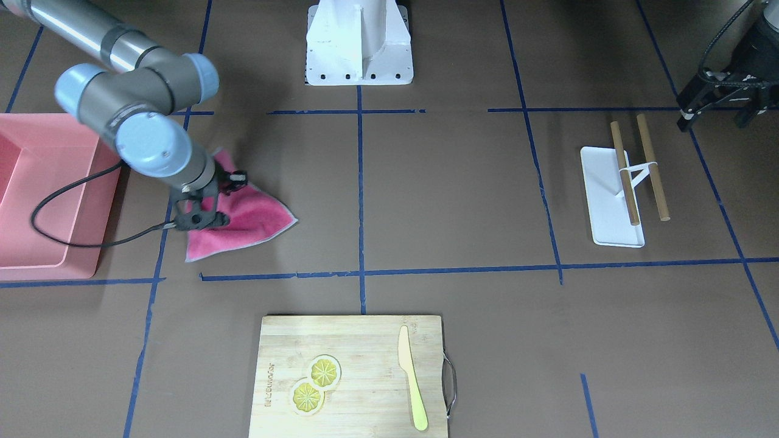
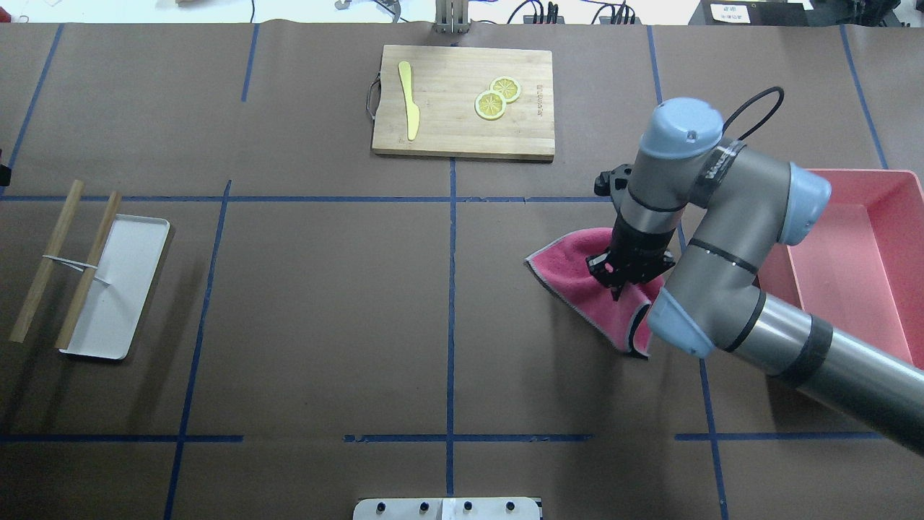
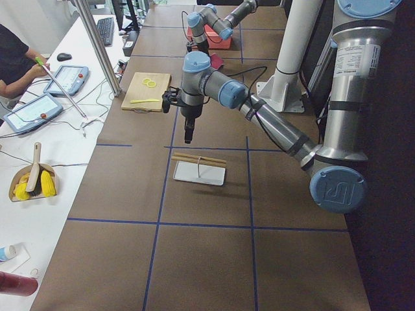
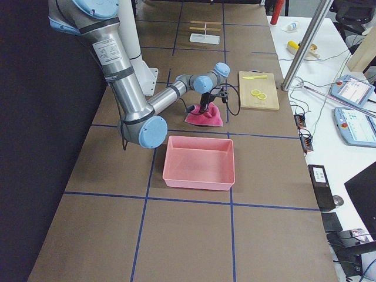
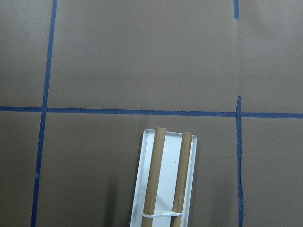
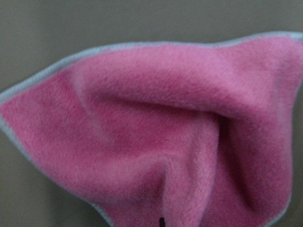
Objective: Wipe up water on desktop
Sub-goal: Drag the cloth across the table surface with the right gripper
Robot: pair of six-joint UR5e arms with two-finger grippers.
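The desktop [image 1: 456, 194] is a dark-brown surface with blue tape lines; I can see no water on it. A pink cloth [image 1: 255, 213] lies bunched on it, also in the overhead view [image 2: 567, 263] and filling the right wrist view [image 6: 142, 132]. My right gripper [image 1: 201, 214] points straight down and is shut on the cloth, pressing it to the desktop [image 2: 325, 303]; it also shows in the overhead view [image 2: 617, 285]. My left gripper [image 1: 715, 112] hangs open and empty above the far side, near a white tray.
A pink basin [image 1: 79, 243] stands beside the cloth. A bamboo cutting board [image 1: 365, 340] holds two lemon slices and a yellow knife. A white tray [image 1: 599, 182] with two wooden sticks lies under the left arm and shows in the left wrist view [image 5: 166, 189].
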